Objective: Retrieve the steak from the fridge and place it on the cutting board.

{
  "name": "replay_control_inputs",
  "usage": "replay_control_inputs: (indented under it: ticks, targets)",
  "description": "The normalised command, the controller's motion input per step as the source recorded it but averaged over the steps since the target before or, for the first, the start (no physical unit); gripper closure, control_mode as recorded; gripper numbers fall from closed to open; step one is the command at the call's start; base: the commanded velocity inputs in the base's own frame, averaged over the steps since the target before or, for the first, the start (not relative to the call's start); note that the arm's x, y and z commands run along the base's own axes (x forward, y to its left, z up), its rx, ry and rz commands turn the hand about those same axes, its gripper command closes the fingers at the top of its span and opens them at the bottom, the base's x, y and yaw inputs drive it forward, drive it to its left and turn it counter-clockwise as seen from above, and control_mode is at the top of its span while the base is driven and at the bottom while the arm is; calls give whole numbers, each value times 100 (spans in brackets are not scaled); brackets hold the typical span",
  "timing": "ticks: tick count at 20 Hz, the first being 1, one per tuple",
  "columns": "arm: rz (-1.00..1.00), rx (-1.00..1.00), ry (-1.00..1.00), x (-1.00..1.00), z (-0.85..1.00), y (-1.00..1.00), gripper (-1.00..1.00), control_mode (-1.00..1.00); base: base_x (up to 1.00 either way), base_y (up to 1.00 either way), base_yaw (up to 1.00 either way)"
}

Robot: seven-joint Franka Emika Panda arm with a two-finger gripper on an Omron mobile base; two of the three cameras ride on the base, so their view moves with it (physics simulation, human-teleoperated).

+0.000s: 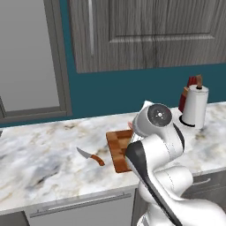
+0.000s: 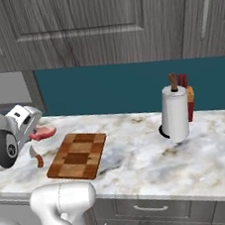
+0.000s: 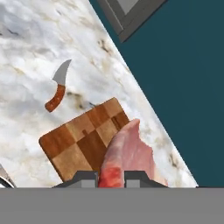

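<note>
The pinkish-red steak [image 3: 127,152] sticks out between my two dark fingertips [image 3: 86,177], so my gripper [image 3: 112,176] is shut on it. In the right base view the steak [image 2: 43,133] hangs from the gripper [image 2: 35,129] above the counter, just past the far left corner of the cutting board [image 2: 78,155]. The brown checkered cutting board [image 3: 81,142] lies flat under and beside the meat. From the left base the board [image 1: 116,149] is partly hidden behind my arm. The fridge is out of view.
A small knife [image 1: 91,156] with a reddish handle lies on the marble counter [image 1: 39,154] left of the board. A paper towel roll [image 2: 175,113] and a knife block [image 2: 189,100] stand to the right by the teal wall. Dark cabinets hang above.
</note>
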Motion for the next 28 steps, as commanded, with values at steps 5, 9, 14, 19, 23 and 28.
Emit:
replay_control_inputs:
  ticks: [5, 9, 14, 19, 23, 28]
  targets:
    - [1, 0, 6, 98, -99, -1, 100, -100, 0, 0, 0]
    - [0, 0, 8, 100, -100, 0, 100, -100, 0, 0, 0]
    - [0, 0, 11, 97, -90, 0, 100, -100, 0, 0, 0]
    - [0, 1, 12, 93, -82, -6, 100, -100, 0, 0, 0]
    - [0, 0, 16, 87, -71, -5, 100, -100, 0, 0, 0]
    - [0, 1, 14, 65, -53, -5, 100, -100, 0, 0, 0]
